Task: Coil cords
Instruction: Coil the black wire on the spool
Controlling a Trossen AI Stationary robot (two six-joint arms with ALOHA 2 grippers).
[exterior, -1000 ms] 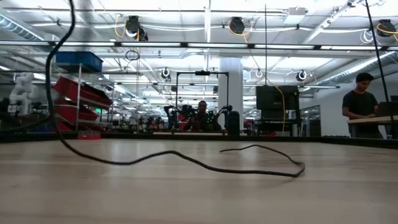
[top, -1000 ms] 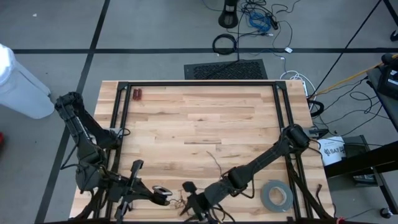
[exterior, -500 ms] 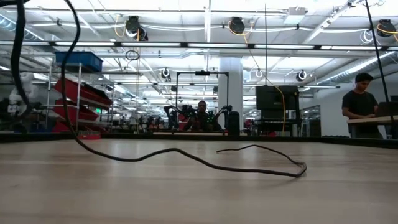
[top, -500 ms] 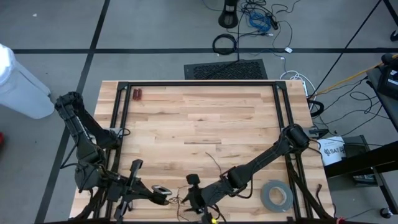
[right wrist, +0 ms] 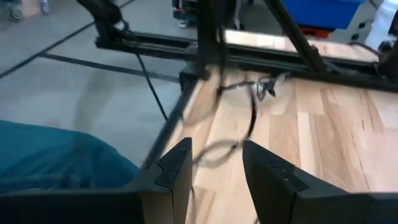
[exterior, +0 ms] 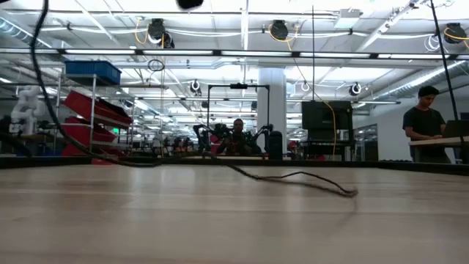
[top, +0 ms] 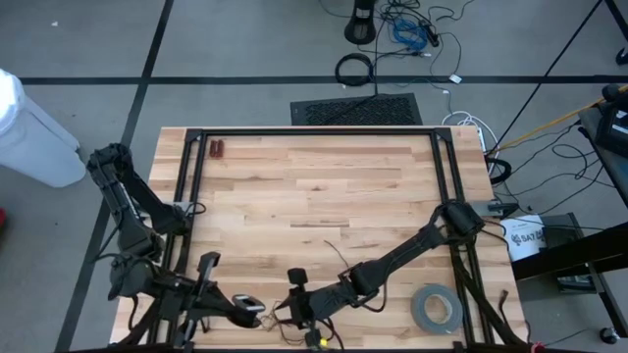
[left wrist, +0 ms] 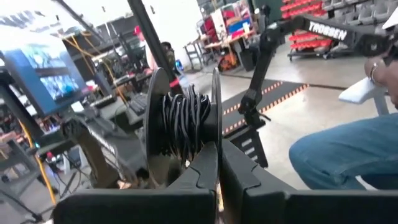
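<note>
At the near edge of the desk (top: 314, 186), seen from above, both arms reach inward toward each other. The left gripper (top: 247, 306) is clamped on a small spool, and the right gripper (top: 297, 294) sits just beside it with its fingers spread and nothing visibly between them. The thin black cord (top: 341, 257) runs from the spool area out across the boards toward the desk's middle. The grey tape roll (top: 436, 307) lies near the right arm, apart from the work. This pairing looks deliberate: one arm steadies the spool so the other can feed cord onto it.

Level with the desk top, the low view shows the cord (exterior: 293, 177) lying slack along the wood with its free end near the middle, while the other stretch rises steeply off the left side toward the arms above. Much of its length seems not yet wound.

Past the left wrist, the closed fingers (left wrist: 214, 168) pinch the spool (left wrist: 183, 118) by a flange, holding it upright so the wound black turns between the two discs stay exposed for further wraps.

Past the right wrist, the two fingers (right wrist: 174, 165) stand apart, and loose wiry cord (right wrist: 245, 118) curls over the desk edge ahead of them, not gripped. The open stance probably suits taking a fresh hold farther down the strand.
</note>
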